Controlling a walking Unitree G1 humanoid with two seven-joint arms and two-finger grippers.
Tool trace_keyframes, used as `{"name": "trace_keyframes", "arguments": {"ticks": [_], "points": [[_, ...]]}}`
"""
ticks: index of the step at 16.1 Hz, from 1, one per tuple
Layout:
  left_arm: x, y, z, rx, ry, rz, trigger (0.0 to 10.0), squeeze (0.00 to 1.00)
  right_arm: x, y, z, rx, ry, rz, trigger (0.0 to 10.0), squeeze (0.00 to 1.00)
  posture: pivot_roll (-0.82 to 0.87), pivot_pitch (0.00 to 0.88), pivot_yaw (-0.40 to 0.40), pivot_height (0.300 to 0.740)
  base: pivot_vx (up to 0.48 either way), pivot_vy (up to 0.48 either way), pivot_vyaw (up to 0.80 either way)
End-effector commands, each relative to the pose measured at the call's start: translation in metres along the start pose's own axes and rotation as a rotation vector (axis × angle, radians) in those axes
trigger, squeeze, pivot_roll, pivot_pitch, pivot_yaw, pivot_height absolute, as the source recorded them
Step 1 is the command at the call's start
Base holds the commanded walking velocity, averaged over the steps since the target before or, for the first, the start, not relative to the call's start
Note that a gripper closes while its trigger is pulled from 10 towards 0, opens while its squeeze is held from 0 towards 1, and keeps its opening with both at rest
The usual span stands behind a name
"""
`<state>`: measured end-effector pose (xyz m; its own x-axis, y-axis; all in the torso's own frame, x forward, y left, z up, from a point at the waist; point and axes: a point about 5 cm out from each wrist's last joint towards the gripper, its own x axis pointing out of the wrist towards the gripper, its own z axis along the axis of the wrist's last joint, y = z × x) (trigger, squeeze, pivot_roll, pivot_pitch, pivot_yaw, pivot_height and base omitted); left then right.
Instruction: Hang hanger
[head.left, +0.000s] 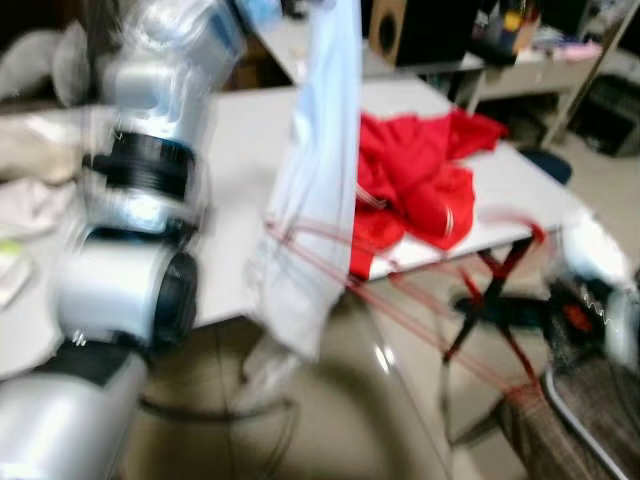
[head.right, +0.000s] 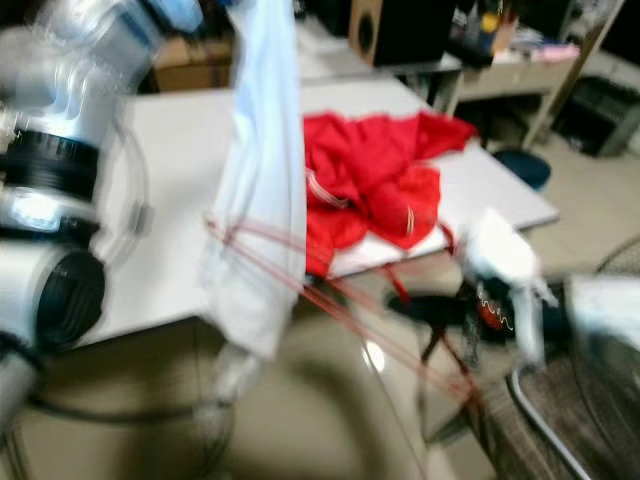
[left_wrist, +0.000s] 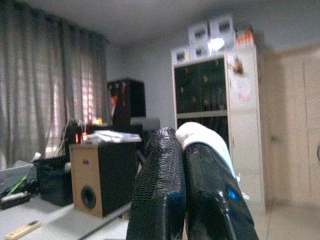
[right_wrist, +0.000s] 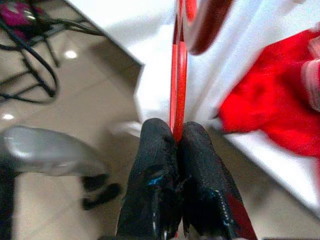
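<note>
Left eye view, heavily blurred: one thin red wire hanger (head.left: 400, 300) stretches from the pale blue-white garment (head.left: 320, 190) down toward the lower right, off the edge of the white counter (head.left: 240, 140). One garment hangs upright in front of the counter; one crumpled red cloth (head.left: 420, 180) lies on the counter beside it. The silver left arm (head.left: 130, 260) rises at the left edge.

Right eye view: same scene; the silver right arm (head.right: 510, 265) appears as a blurred pale shape at the right, near the hanger's lower end.

Left wrist view: the left gripper (left_wrist: 186, 150) is raised, its two black fingers (left_wrist: 160, 190) pressed together with white cloth showing just behind their tips. One wooden speaker box (left_wrist: 102, 177) and one dark cabinet (left_wrist: 202, 95) stand beyond.

Right wrist view: the right gripper (right_wrist: 177, 132) has both fingers clamped on the hanger's red wire (right_wrist: 178, 75), which runs upward to a curved hook; the red cloth and counter edge lie beyond
</note>
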<state>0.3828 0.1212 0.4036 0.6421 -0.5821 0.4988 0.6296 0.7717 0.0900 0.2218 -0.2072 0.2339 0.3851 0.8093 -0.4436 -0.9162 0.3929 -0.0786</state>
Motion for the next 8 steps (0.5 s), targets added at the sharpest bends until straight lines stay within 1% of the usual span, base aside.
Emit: {"name": "trace_keyframes", "arguments": {"ticks": [1, 3, 4, 5, 6, 7, 8], "points": [[0.011, -0.015, 0.025, -0.012, -0.077, -0.089, 10.0, 0.0, 0.001, -0.01, -0.005, -0.01, 0.034, -0.017, 10.0, 0.0, -0.06, 0.0, -0.017, 0.74, 0.307, 0.0, 0.0], [0.008, -0.011, 0.059, -0.024, -0.165, -0.122, 10.0, 0.0, 0.004, -0.026, 0.0, -0.111, 0.101, 0.025, 10.0, 0.0, -0.05, 0.0, -0.032, 0.74, 0.309, 0.0, 0.0], [0.003, -0.008, 0.072, -0.016, -0.195, -0.123, 10.0, 0.0, 0.004, -0.038, 0.006, -0.167, 0.128, 0.021, 10.0, 0.0, -0.04, 0.0, -0.045, 0.74, 0.311, 0.0, 0.0], [0.001, -0.006, 0.077, -0.008, -0.204, -0.124, 10.0, 0.0, 0.004, -0.047, 0.01, -0.202, 0.132, -0.005, 10.0, 0.0, -0.04, 0.0, -0.045, 0.74, 0.307, 0.0, 0.0], [-0.005, -0.006, 0.087, -0.007, -0.224, -0.147, 10.0, 0.0, 0.013, -0.094, 0.036, -0.312, 0.083, -0.231, 10.0, 0.0, -0.03, 0.0, -0.055, 0.74, 0.322, 0.0, 0.0], [-0.006, -0.006, 0.087, -0.006, -0.224, -0.151, 10.0, 0.0, 0.016, -0.105, 0.044, -0.337, 0.061, -0.298, 10.0, 0.0, -0.03, 0.0, -0.055, 0.74, 0.326, 0.0, 0.0], [-0.007, -0.007, 0.087, -0.014, -0.227, -0.156, 10.0, 0.0, 0.019, -0.124, 0.069, -0.349, -0.045, -0.392, 10.0, 0.0, -0.02, 0.0, -0.071, 0.74, 0.352, 0.0, 0.0]]}}
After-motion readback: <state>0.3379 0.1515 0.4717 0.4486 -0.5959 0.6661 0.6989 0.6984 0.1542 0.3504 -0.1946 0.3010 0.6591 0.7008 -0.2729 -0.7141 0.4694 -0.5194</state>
